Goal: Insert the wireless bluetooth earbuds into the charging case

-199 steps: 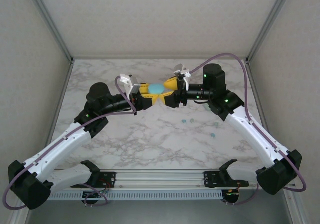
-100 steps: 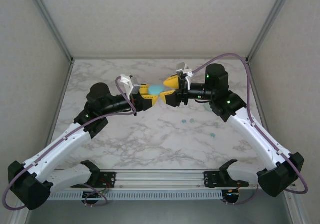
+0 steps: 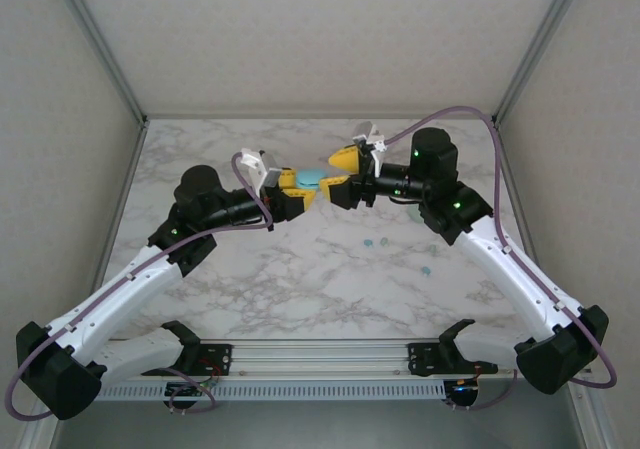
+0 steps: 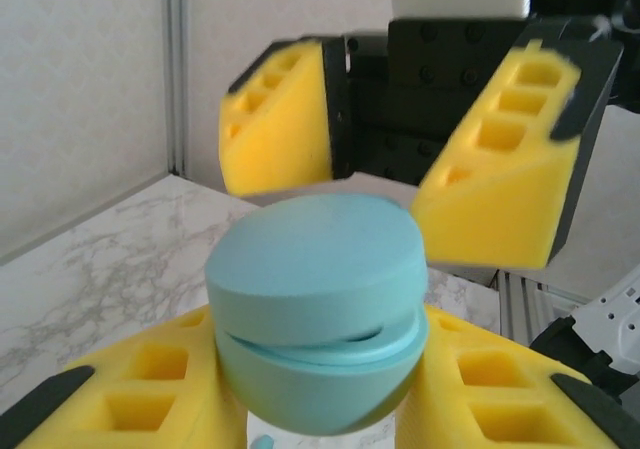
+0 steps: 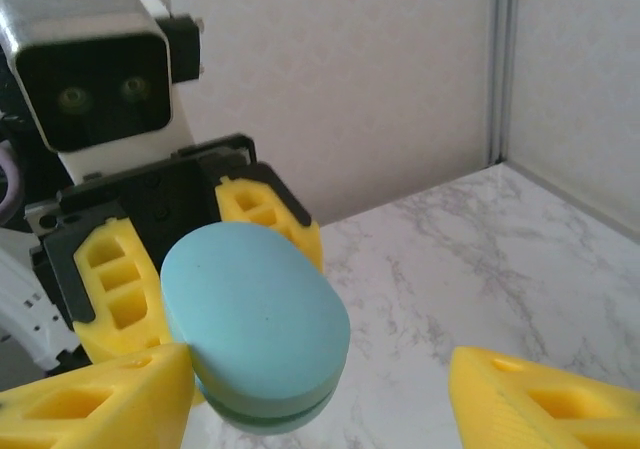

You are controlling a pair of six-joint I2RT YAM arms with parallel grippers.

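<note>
My left gripper (image 3: 303,187) is shut on the charging case (image 3: 311,178), a rounded turquoise pebble held above the table's far middle. In the left wrist view the case (image 4: 315,309) sits between my yellow fingers (image 4: 120,399), and a thin slit shows between its lid and base. My right gripper (image 3: 338,174) faces it from the right, open. In the right wrist view one right finger (image 5: 100,404) is beside the case (image 5: 255,324) and the other stands well apart. Tiny teal earbuds (image 3: 368,242) lie on the marble, another (image 3: 427,268) further right.
The marble table (image 3: 300,279) is walled at the back and both sides. Both arms meet over its far middle, and cables loop above them. The rail with the arm bases (image 3: 320,354) runs along the near edge.
My right gripper has barely moved and is still open at the case, with one finger beside it. The left gripper keeps the case in the same place.
</note>
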